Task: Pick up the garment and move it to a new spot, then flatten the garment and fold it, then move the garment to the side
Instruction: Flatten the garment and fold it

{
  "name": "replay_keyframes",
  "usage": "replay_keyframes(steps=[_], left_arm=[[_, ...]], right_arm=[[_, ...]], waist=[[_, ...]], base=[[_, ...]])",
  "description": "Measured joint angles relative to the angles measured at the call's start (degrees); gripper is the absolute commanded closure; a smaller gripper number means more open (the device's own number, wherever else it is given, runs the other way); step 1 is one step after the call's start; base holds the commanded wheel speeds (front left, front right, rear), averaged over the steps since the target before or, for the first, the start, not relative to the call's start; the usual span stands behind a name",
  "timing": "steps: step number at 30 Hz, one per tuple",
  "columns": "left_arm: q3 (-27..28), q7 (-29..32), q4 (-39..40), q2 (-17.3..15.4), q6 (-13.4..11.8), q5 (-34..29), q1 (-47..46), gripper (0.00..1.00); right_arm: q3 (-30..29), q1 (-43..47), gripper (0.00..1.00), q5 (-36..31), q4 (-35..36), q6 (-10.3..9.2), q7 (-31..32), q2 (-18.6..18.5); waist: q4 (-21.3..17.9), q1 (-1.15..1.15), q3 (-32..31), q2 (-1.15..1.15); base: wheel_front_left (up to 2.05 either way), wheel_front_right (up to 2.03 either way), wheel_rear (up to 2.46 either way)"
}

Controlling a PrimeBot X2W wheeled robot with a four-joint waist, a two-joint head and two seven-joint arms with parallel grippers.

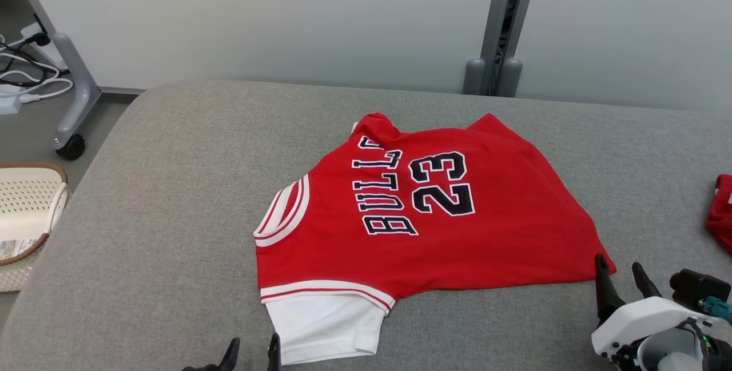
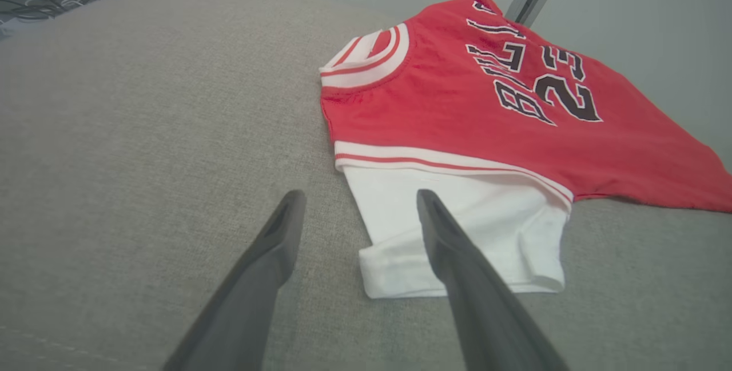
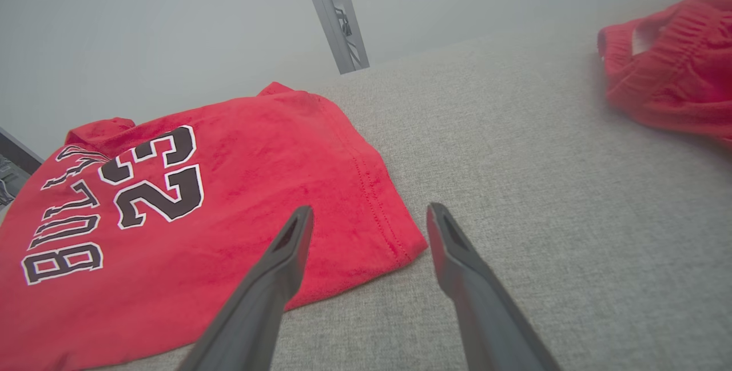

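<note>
— Where's the Bulls jersey (image 1: 434,211)?
— Spread out mid-bench (image 1: 171,188). The left gripper (image 1: 254,339) gapes wide at its white sleeve (image 1: 326,325), and the right gripper (image 1: 617,262) is wide at its hem corner (image 1: 589,262). Both are empty.
— Handling?
— Probably light, limp and saggy. I'd pinch the sleeve edge and hem corner.

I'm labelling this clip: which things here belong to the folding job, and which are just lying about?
In the job: red jersey, spread on the grey cushion; left gripper and right gripper, both open.
Lying about: second red cloth at the right edge; white basket; floor cables.
</note>
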State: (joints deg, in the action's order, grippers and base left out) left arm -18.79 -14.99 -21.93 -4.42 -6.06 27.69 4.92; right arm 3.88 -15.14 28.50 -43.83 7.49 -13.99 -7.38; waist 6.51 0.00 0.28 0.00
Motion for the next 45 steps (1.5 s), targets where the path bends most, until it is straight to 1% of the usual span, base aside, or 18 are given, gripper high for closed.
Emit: replay_keyframes(steps=[2, 3, 6, 17, 27, 37, 38, 39, 40, 41, 42, 43, 45], left_arm=[[-0.3, 0.0, -0.5, 0.1, 0.4, -0.1, 0.1, 0.0], [-1.3, 0.0, -2.1, 0.4, 1.5, -0.1, 0.5, 0.0], [-2.2, 0.0, -3.8, 1.0, 2.6, 1.1, 0.8, 0.0], [-3.9, 0.8, -7.2, 1.5, 4.5, 6.8, -0.7, 0.0], [-5.6, 0.6, -9.5, 1.6, 4.7, 10.8, -3.0, 0.0], [-7.7, 0.1, -11.0, 1.6, 4.6, 13.4, -4.6, 0.0], [-7.9, 0.1, -11.1, 1.6, 4.6, 13.5, -4.9, 0.03], [-8.0, 0.1, -11.1, 1.6, 4.6, 13.7, -5.2, 0.34], [-8.1, 0.1, -11.2, 1.6, 4.6, 13.8, -5.4, 0.6], [-8.2, 0.1, -11.3, 1.6, 4.6, 13.8, -5.4, 0.75], [-8.2, 0.1, -11.5, 1.6, 4.6, 13.8, -5.4, 0.94], [-8.1, 0.1, -11.6, 1.6, 4.6, 13.8, -5.4, 1.0], [-7.8, 0.0, -11.5, 1.6, 4.5, 13.8, -5.4, 1.0]], right_arm=[[0.0, -0.1, 0.0, 0.1, -0.1, 0.0, 0.0, 0.0], [0.1, -0.2, 0.0, 0.2, -0.2, 0.0, -0.1, 0.0], [0.1, -0.2, 0.0, 0.3, -0.5, 0.0, -0.2, -0.1], [0.5, -0.2, 0.0, 0.5, -1.2, 0.0, -0.2, -0.1], [0.8, -0.7, 0.0, 0.6, -1.4, 0.0, -0.3, -0.3], [1.0, -1.0, 0.0, 0.8, -1.5, 0.0, -0.5, -0.6], [1.0, -1.1, 0.0, 0.8, -1.5, 0.0, -0.5, -0.6], [1.0, -1.1, 0.0, 0.8, -1.5, 0.0, -0.5, -0.7], [1.0, -1.1, 0.0, 0.9, -1.5, 0.0, -0.5, -0.7], [1.0, -1.1, 0.0, 0.9, -1.5, 0.0, -0.6, -0.7], [1.1, -1.1, 0.0, 1.0, -1.5, 0.0, -0.6, -0.7], [1.0, -1.1, 0.0, 1.0, -1.5, 0.0, -0.6, -0.8], [1.0, -1.1, 0.0, 1.1, -1.7, 0.0, -0.7, -0.8]], waist=[[0.0, 0.0, 0.0, 0.0], [-0.1, 0.0, 0.0, 0.0], [-0.1, 0.0, 0.1, 0.0], [0.0, 0.0, 0.2, 0.0], [-0.6, 0.0, 0.9, 0.0], [-1.1, 0.0, 1.9, 0.0], [-1.1, 0.0, 2.0, 0.0], [-1.1, 0.0, 2.1, 0.0], [-1.1, 0.0, 2.2, 0.0], [-1.1, 0.0, 2.2, 0.0], [-1.1, 0.0, 2.2, 0.0], [-1.1, 0.0, 2.2, 0.0], [-1.0, 0.0, 2.1, 0.0]], base=[[0.0, 0.0, 0.0], [0.0, 0.0, 0.0], [0.0, 0.0, 0.0], [0.0, 0.0, 0.0], [0.0, 0.0, 0.0], [0.0, 0.0, 0.0], [0.0, 0.0, 0.0], [0.0, 0.0, 0.0], [0.0, 0.0, 0.0], [0.0, 0.0, 0.0], [0.0, 0.0, 0.0], [0.0, 0.0, 0.0], [0.0, 0.0, 0.0]])
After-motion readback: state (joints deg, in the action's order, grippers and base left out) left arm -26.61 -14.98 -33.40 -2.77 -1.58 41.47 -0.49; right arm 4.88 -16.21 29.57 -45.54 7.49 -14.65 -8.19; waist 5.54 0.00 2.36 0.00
